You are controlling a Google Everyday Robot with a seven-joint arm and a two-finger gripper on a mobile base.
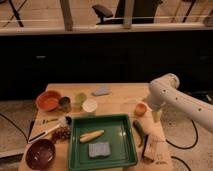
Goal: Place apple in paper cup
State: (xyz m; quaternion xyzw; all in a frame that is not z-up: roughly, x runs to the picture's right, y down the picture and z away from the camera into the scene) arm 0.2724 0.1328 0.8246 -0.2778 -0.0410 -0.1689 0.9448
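Orange-red and small, the apple (pixel 140 109) is sitting on the wooden table (pixel 117 101) near its right edge. We are hanging the gripper (pixel 156 116) just beside it on the edge side, fingers spread wide and holding nothing. We are judging this as the reach for the apple: next we are needing to shift over it, lower and close. The paper cup (pixel 90 105) is standing well apart across bare wood, behind the green tray (pixel 75 142), with the pale green cup (pixel 80 98) crowding it.
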